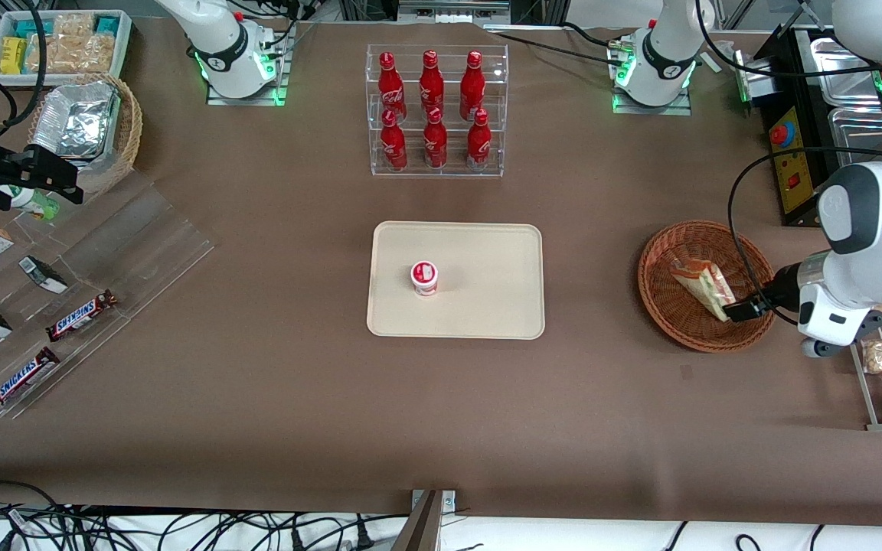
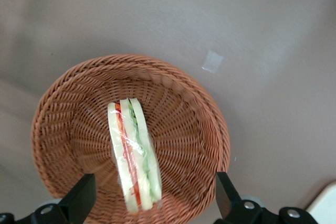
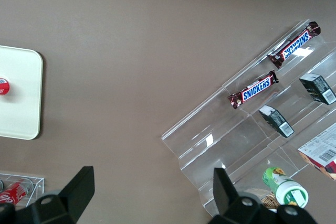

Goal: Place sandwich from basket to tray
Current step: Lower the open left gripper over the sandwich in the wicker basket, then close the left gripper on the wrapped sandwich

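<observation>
Brown paper covers the table (image 1: 272,398), the largest thing in view. On it, near the middle, lies the cream-beige tray (image 1: 487,306), flat, with a small red-and-white cup (image 1: 424,278) standing upright on its surface. Farther from the front camera than the tray stands a clear rack (image 1: 436,164) holding six red bottles (image 1: 431,80) in two rows. Toward the working arm's end of the table sits the reddish-brown woven basket (image 1: 659,291), well apart from the tray. The sandwich (image 1: 703,285) lies inside the basket, a wrapped wedge resting on edge, its pale bread with red and green layers facing the wrist camera (image 2: 134,153). The gripper (image 1: 743,310) hangs over the basket's right side, as the front camera sees it, at the sandwich's narrow end; from the wrist view its two dark fingers (image 2: 79,198) stand spread wide, one to each side of the sandwich and not touching it. Toward the parked arm's end, two Snickers bars (image 1: 81,316) lie on a clear stepped stand (image 1: 135,245).
</observation>
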You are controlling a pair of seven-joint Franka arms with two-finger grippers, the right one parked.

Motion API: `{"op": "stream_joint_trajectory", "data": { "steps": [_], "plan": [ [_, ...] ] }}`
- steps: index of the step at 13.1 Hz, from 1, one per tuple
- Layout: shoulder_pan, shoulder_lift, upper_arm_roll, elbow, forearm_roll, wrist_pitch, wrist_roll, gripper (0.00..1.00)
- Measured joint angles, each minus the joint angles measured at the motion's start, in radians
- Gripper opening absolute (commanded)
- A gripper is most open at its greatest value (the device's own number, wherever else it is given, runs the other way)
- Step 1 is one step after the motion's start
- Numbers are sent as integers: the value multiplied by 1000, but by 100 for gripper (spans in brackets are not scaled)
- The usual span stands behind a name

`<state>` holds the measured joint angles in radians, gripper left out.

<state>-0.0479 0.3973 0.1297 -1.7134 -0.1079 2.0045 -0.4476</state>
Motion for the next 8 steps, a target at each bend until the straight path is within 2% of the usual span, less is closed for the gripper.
{"op": "stream_joint_trajectory", "data": {
  "steps": [4,8],
  "plan": [
    [-3,-62,-13,-208,123,208,-189,100],
    [-18,-73,-50,-306,218,304,-391,100]
  ]
}}
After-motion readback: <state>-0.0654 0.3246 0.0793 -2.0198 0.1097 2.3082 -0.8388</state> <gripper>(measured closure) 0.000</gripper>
